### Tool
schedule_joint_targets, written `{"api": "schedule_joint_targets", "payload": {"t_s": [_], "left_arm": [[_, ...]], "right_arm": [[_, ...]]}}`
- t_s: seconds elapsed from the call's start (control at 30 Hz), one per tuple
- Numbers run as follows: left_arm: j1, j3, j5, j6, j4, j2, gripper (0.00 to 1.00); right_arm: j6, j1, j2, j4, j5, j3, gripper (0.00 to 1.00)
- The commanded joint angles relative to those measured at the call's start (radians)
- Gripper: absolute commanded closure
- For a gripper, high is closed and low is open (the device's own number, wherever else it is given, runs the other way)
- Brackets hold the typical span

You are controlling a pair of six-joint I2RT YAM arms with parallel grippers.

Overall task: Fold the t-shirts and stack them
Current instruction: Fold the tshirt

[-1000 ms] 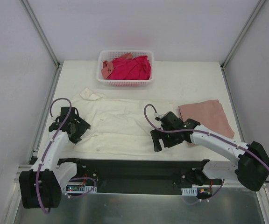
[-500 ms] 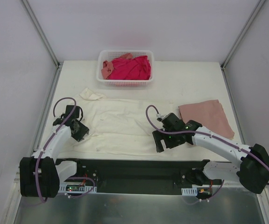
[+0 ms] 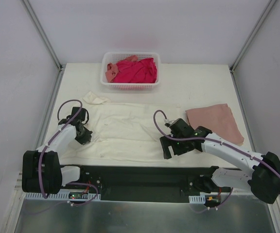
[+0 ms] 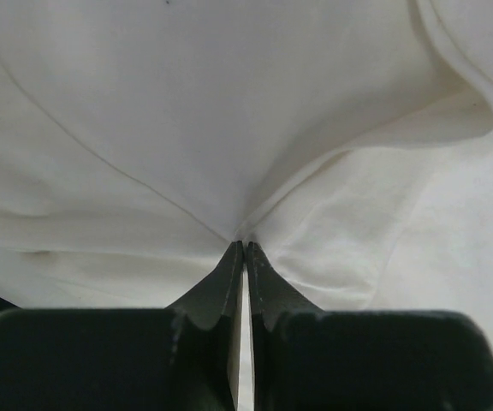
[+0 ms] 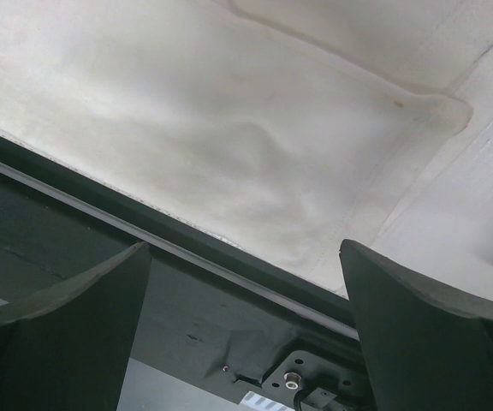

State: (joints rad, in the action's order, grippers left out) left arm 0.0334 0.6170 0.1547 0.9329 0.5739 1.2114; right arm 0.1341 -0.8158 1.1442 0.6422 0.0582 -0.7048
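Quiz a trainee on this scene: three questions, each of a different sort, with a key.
1. True or false: the left pincer is shut on the cream shirt.
2. The right pincer is: A shut on the cream shirt; B open; C out of view.
3. Fill in: the folded pink shirt lies to the robot's ____ of the cream shirt.

Key: 1 true; 2 B; 3 right.
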Motion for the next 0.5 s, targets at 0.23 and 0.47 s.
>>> {"api": "schedule_joint_targets", "payload": {"t_s": [0.23, 0.47], "left_arm": [[0.094, 0.150, 0.046, -0.069, 0.001, 0.008, 1.00], [0.172, 0.294, 0.086, -0.147, 0.001, 0.181, 1.00]], "right_arm": [[0.018, 0.003, -0.038, 0.011, -0.024, 0.002, 0.03], [0.018, 0.003, -0.052, 0.036, -0.052, 0.002, 0.03]]}}
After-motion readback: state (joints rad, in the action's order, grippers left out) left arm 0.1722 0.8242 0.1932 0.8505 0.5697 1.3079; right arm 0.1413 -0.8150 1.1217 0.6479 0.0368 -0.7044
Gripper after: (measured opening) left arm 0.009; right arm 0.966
